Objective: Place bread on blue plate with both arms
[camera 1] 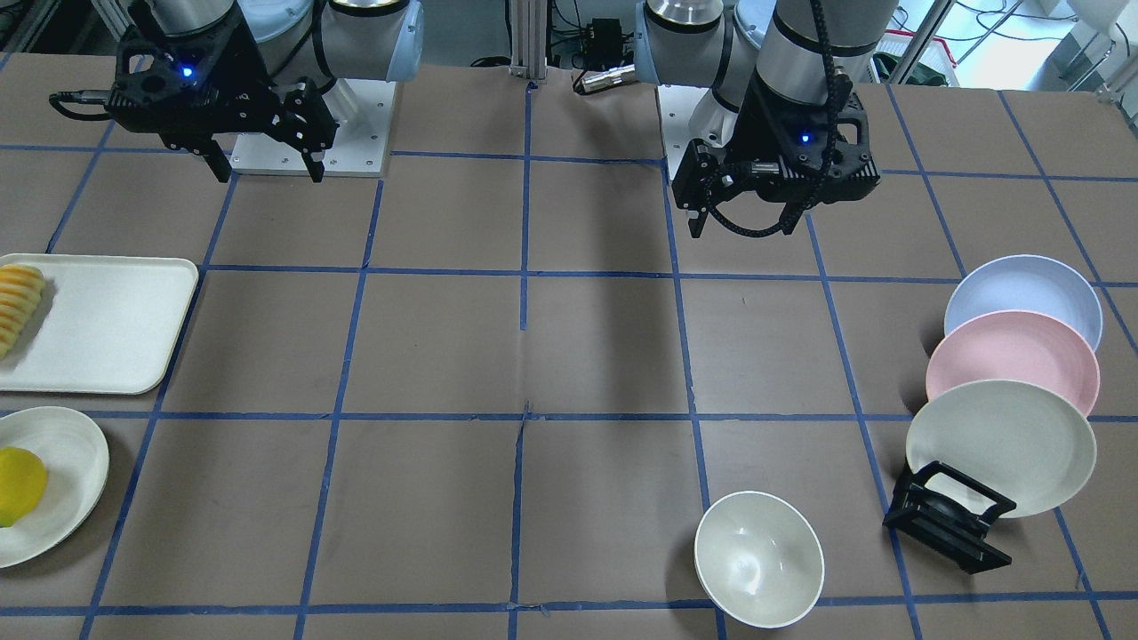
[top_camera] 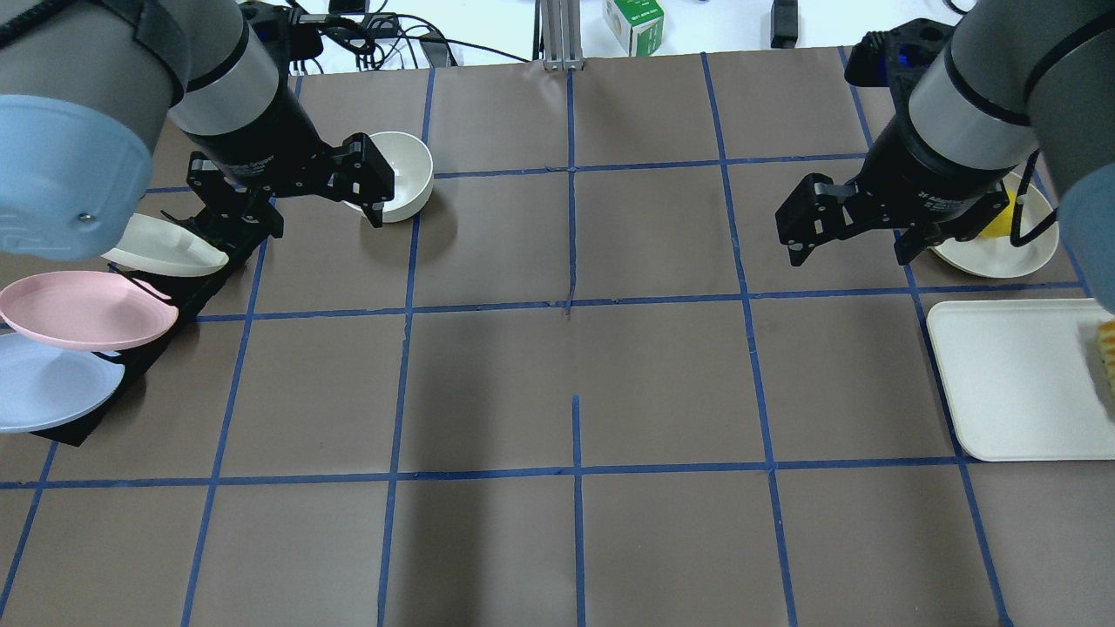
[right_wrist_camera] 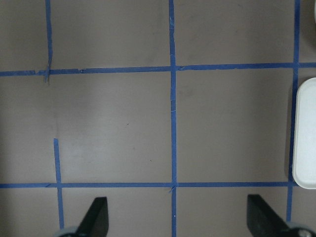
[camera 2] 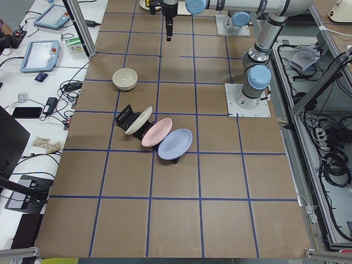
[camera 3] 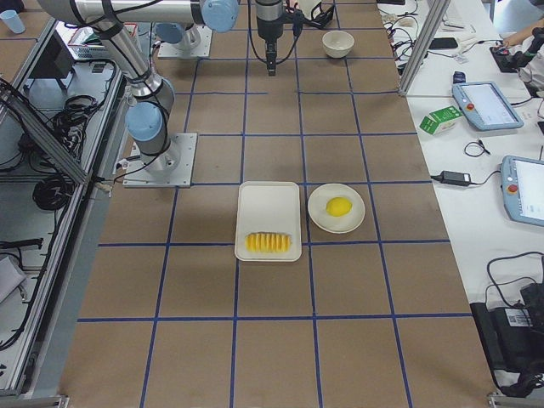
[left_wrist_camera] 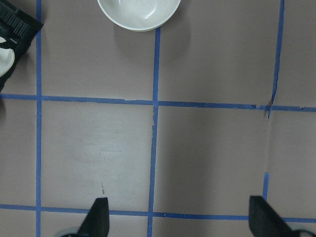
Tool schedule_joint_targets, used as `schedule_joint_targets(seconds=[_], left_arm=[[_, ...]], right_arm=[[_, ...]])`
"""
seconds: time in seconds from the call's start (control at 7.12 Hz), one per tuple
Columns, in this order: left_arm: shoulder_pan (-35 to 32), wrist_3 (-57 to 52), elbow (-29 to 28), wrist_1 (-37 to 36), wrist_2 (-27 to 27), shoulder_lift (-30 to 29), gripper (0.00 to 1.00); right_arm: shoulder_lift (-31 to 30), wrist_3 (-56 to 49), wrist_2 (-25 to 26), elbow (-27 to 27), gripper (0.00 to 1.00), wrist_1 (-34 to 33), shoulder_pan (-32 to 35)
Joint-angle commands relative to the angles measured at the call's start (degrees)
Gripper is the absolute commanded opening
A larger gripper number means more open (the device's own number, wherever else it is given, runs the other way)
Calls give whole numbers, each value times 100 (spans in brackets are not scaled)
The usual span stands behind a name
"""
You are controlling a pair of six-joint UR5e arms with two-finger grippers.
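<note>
The bread [camera 1: 18, 307], a ridged orange-yellow loaf, lies at one end of a cream tray [camera 1: 107, 320]; it also shows in the exterior right view [camera 3: 270, 243]. The blue plate [camera 1: 1022, 298] leans in a black rack [camera 1: 951, 524] behind the pink and cream plates, and shows in the overhead view [top_camera: 48, 383]. My left gripper [camera 1: 742, 222] hangs open and empty above bare table, well away from the plates. My right gripper [camera 1: 267, 169] is open and empty, above the table and apart from the tray. Both wrist views show spread fingers over bare table, left [left_wrist_camera: 180, 222] and right [right_wrist_camera: 177, 222].
A pink plate [camera 1: 1013, 360] and a cream plate [camera 1: 1000, 444] lean in the same rack. A cream bowl [camera 1: 758, 558] stands near the rack. A yellow lemon-like fruit [camera 1: 18, 484] sits on a cream plate beside the tray. Blue tape lines grid the brown table.
</note>
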State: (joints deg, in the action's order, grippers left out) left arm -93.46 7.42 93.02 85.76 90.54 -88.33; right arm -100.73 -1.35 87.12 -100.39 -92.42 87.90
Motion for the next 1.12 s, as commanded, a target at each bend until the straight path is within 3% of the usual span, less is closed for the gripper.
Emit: schedule_joint_targets(seconds=[0.0,0.14,0.42,0.84,0.98], left_arm=[[47,-21,32,-42,33,-35,100],[134,-38,-90,-25,60,-96,100],[869,-230,-144,125,734,26,100],[2169,-320,-319,55,719,35,100],[2774,-433,-311,20,719,9,100]], right_arm=[[192,-66,-2,-42,100,-4,-45],[342,-85,24,-60,100,-21,-210],[378,-817,243,-95,100,-13,-1008],[641,-2329,261,-402,100,-528,-2220],[877,-2839,566,-463,100,-906,-2677]])
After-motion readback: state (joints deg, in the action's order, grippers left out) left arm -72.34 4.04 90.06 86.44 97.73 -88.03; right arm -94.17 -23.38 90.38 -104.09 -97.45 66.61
